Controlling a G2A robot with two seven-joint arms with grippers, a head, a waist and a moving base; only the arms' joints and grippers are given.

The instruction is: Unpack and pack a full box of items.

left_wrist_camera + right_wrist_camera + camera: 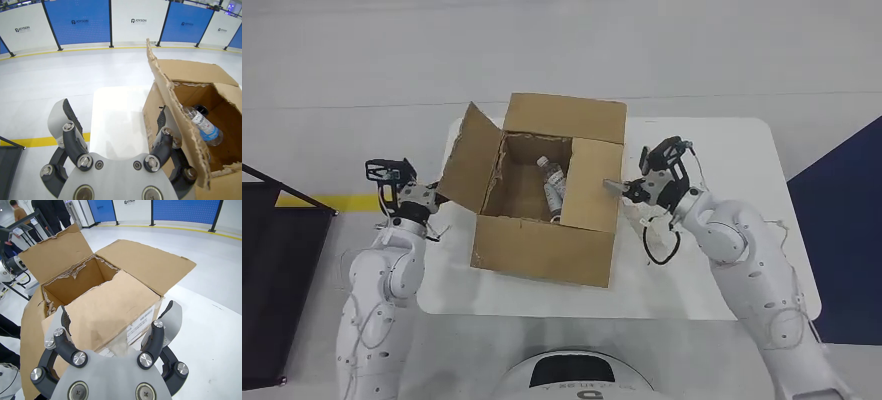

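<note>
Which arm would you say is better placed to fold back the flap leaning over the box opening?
Probably right: the right claw is open at the flap, while the left claw sits across the cardboard box.

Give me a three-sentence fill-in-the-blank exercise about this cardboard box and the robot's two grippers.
1. The cardboard box stands on a white ____.
2. Lying inside the box is a clear plastic ____ with a blue label.
3. The left gripper and the right gripper are both ____.
Missing words: table; bottle; open.
</note>
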